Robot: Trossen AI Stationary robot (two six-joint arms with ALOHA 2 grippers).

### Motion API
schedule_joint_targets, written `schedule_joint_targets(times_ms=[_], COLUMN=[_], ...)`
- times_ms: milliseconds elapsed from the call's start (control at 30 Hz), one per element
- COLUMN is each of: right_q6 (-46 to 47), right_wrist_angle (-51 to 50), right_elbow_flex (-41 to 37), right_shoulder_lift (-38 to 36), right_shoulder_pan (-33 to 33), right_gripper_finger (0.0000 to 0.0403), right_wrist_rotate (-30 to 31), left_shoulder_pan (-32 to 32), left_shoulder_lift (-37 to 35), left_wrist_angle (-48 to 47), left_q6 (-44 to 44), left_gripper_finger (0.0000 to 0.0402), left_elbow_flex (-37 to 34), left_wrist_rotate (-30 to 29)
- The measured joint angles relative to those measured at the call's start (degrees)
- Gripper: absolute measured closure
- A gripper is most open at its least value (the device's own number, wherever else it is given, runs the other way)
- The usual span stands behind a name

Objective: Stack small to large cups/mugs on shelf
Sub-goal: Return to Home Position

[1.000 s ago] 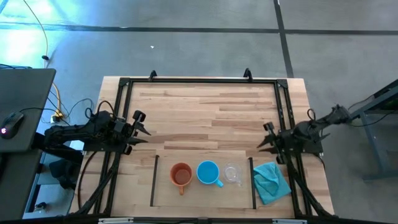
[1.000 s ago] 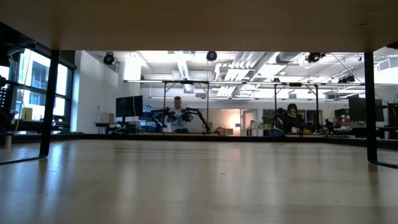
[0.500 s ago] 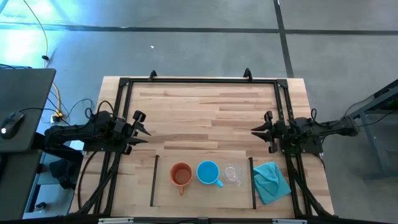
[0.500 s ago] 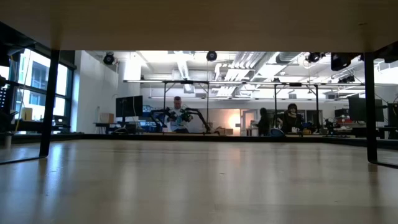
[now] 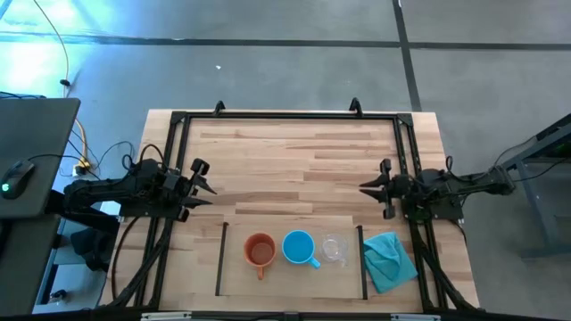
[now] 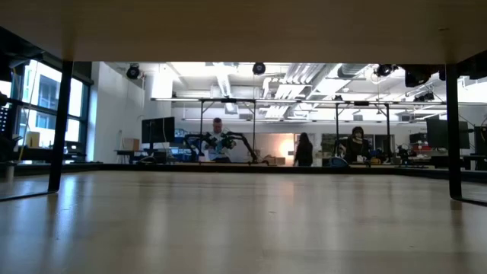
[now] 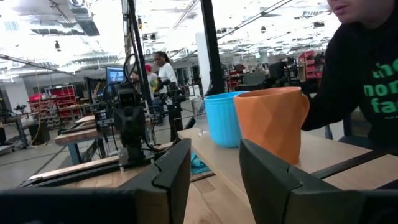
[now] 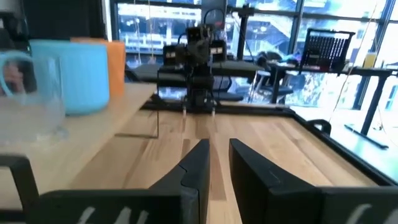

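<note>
Three cups stand in a row on their bases on the pale shelf (image 5: 285, 276) near the table's front edge: an orange mug (image 5: 260, 252) on the left, a blue mug (image 5: 298, 247) in the middle and a clear glass cup (image 5: 334, 249) on the right. My left gripper (image 5: 205, 184) hovers at the table's left side, open, pointing right. The orange mug (image 7: 273, 121) and blue mug (image 7: 224, 118) show beyond it to one side. My right gripper (image 5: 366, 187) hovers at the right side, pointing left, open by a narrow gap (image 8: 219, 155). Neither holds anything.
A teal cloth (image 5: 389, 260) lies right of the shelf. A black metal frame (image 5: 285, 116) runs around the tabletop. Bare wood lies between the two grippers. A person in a dark sweatshirt (image 7: 364, 68) is close behind the mugs at the near edge.
My right gripper has swung toward the table's far edge and turned from pointing at the near left to pointing straight left, then stopped. The cups have stayed in place.
</note>
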Motion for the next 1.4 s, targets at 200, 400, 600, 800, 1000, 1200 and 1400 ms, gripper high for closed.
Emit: schedule_joint_targets(times_ms=[200, 400, 600, 800, 1000, 1200, 1400], right_q6=[-0.38, -1.20, 1.13, 2.30, 4.98, 5.03, 5.08], right_wrist_angle=[-1.47, -2.49, -3.10, -3.29, -3.36, -3.43, -3.46], right_elbow_flex=[0.00, 0.00, 0.04, 0.09, 0.10, 0.11, 0.11], right_shoulder_lift=[0.09, 0.11, 0.11, 0.11, 0.11, 0.12, 0.13], right_shoulder_pan=[0.00, 0.00, 0.02, 0.02, 0.02, 0.02, 0.02], right_gripper_finger=[0.0352, 0.0352, 0.0352, 0.0352, 0.0352, 0.0352, 0.0352], right_wrist_rotate=[-1.00, -6.59, -10.01, -9.92, -9.90, -9.90, -9.88], left_shoulder_pan=[0.00, 0.01, -0.01, 0.01, 0.01, 0.01, 0.01], left_shoulder_lift=[0.00, -0.02, -0.02, -0.02, -0.02, -0.02, -0.02], left_wrist_angle=[-0.06, -0.69, -0.85, -0.92, -2.19, -4.75, -6.95], left_q6=[-0.01, -0.12, -0.10, -0.09, -0.86, -1.66, -2.61], left_gripper_finger=[0.0277, 0.0277, 0.0277, 0.0277, 0.0277, 0.0277, 0.0277], left_elbow_flex=[0.00, 0.00, 0.00, 0.00, 0.00, 0.00, -0.02], left_wrist_rotate=[0.02, 0.02, 0.02, 0.04, 0.03, 0.07, 0.07])
